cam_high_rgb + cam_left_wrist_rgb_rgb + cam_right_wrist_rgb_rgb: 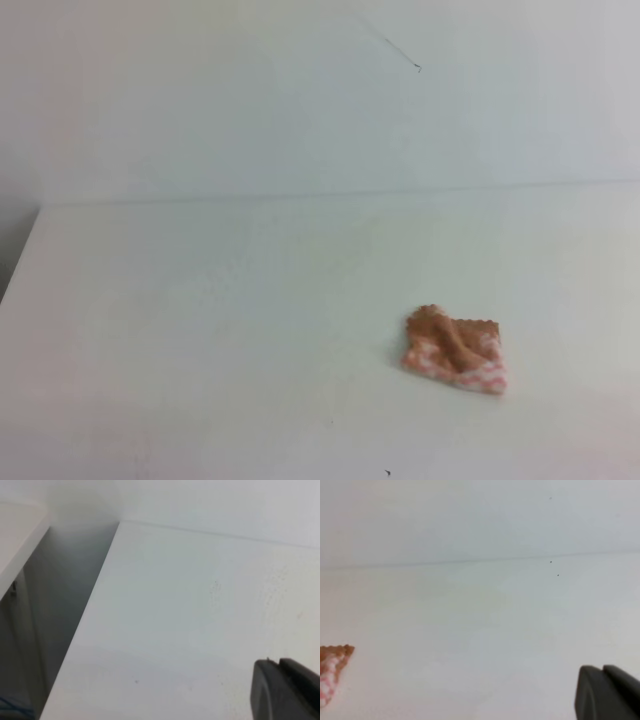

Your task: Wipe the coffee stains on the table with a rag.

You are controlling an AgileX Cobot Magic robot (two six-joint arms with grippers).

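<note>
White table (200, 330), crumpled pink-checked rag (455, 350) lying on it — right of centre

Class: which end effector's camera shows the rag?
The right end effector: the rag lies at its view's left edge; the left end effector sees none.

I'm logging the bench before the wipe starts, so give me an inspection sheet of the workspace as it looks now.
Surface: white table, faint dark specks, otherwise bare.
Job's things: pink-checked rag lies crumpled at right, brown patches on top, untouched. No coffee stain visible in any view.
Clutter: nothing seen.
Grippers: left gripper dark tips together, shut, above bare table; right gripper tips together, shut, apart from the rag.
Cables: a bit of blue, perhaps cable, low beside the table in the left wrist view.
Surroundings: plain white wall behind; grey gap at the table's left edge.
</note>
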